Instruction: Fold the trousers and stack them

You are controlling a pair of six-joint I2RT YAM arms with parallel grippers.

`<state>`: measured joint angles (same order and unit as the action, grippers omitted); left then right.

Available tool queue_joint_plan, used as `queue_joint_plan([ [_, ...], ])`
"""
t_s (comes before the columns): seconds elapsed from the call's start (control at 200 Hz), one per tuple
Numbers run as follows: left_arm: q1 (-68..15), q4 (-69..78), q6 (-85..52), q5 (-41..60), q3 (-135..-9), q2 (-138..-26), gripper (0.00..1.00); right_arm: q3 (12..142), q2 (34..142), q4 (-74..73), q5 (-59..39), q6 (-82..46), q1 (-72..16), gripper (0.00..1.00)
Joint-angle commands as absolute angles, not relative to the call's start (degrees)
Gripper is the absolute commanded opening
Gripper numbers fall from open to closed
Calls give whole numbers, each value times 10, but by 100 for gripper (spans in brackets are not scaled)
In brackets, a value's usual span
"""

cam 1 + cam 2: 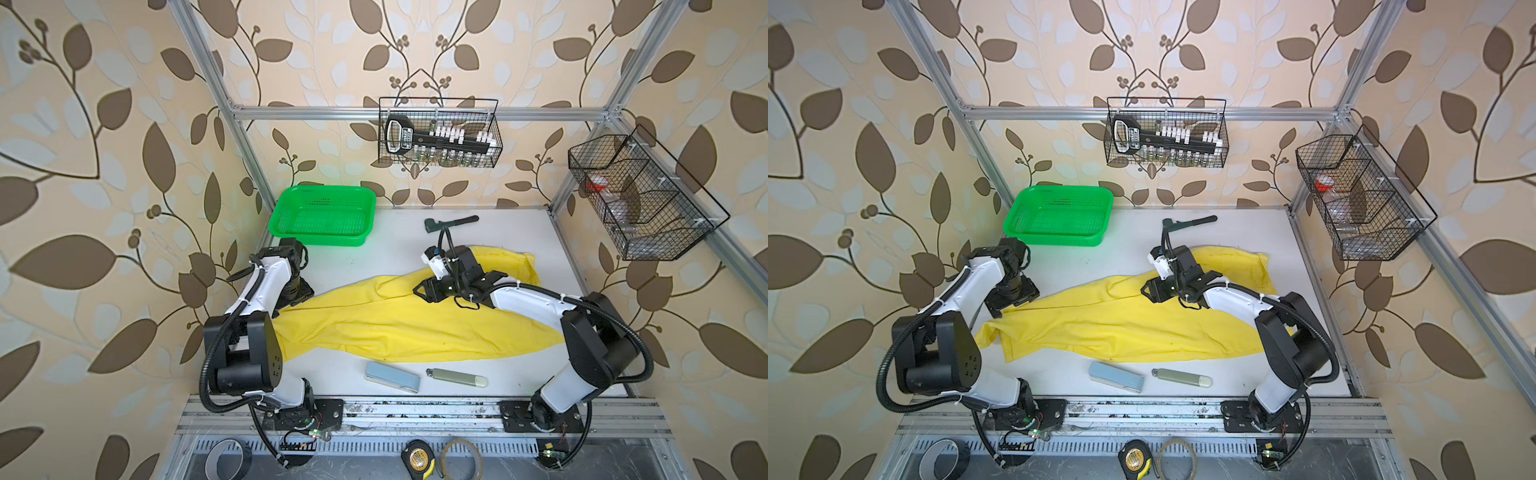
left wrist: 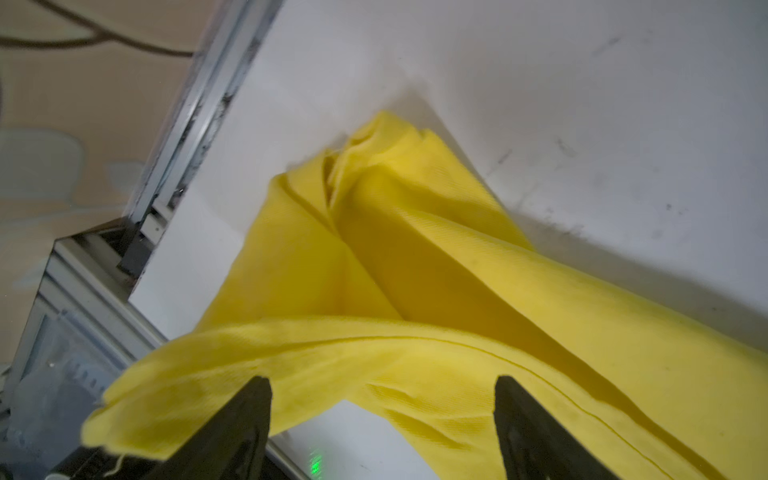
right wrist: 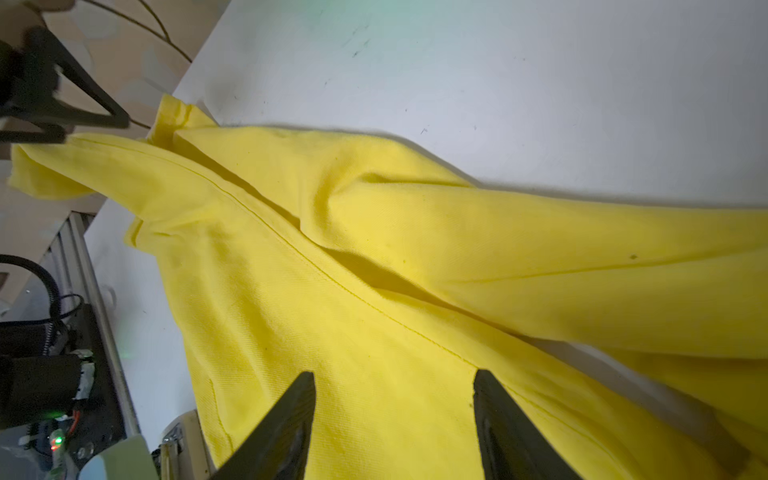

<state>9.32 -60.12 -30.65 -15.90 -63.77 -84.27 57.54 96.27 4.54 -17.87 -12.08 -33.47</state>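
The yellow trousers [image 1: 395, 328] lie spread lengthwise across the white table in both top views [image 1: 1121, 320], with folds and one layer lapping over another. My left gripper [image 1: 286, 303] hangs over their left end. In the left wrist view it [image 2: 380, 386] is open, with the cloth [image 2: 415, 249] just beyond its fingertips and nothing held. My right gripper [image 1: 419, 291] hovers over the upper middle of the cloth. The right wrist view shows it [image 3: 395, 374] open above the flat fabric [image 3: 374, 249], close to a seam.
A green mesh basket [image 1: 324, 216] stands at the back left. A black tool [image 1: 451, 222] lies at the back. A light blue case [image 1: 392, 376] and a grey-green stick [image 1: 457, 377] lie near the front edge. Wire baskets [image 1: 440, 133] hang on the walls.
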Motion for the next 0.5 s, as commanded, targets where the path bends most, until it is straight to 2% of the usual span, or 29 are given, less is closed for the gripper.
queue_joint_plan([
  [0.0, 139, -632, -289, -210, -606, -796, 87, 603, 995, 37, -161, -64, -360, 61],
  [0.16, 192, -614, -286, -203, -596, -789, 89, 615, 1024, 52, -145, -23, -395, 63],
  [0.195, 203, -608, -298, -200, -588, -793, 93, 614, 1026, 53, -145, -22, -399, 63],
  [0.355, 244, -569, -332, -145, -538, -812, 93, 611, 1025, 67, -143, -7, -411, 63],
  [0.435, 272, -546, -339, -99, -520, -836, 91, 609, 1024, 75, -139, -3, -412, 63],
  [0.495, 272, -529, -335, -67, -517, -839, 82, 609, 1024, 73, -141, -1, -412, 63],
])
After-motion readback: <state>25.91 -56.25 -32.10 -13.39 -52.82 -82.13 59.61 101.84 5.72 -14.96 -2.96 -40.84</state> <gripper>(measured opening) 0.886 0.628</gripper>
